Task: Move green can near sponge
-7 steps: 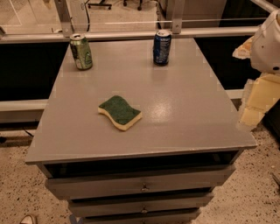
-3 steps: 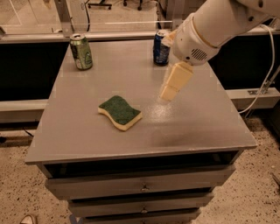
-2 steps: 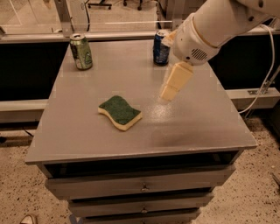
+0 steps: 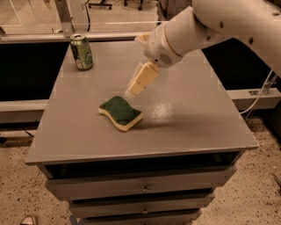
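The green can point(image 4: 81, 51) stands upright at the far left corner of the grey table point(image 4: 189, 114). The sponge point(image 4: 120, 113), dark green on top with a pale yellow body, lies flat near the middle of the table. My gripper point(image 4: 139, 81) hangs from the white arm over the table's middle, just above and to the right of the sponge, well to the right of the can. It holds nothing that I can see.
The white arm point(image 4: 206, 26) reaches in from the upper right and covers the far right part of the table, where the dark blue can is hidden. Drawers point(image 4: 140, 186) sit below the tabletop. A railing point(image 4: 66, 13) runs behind the table.
The arm has swung left across the table, from over the right side to just above the sponge. It now hides the blue can. The green can and sponge have not moved.
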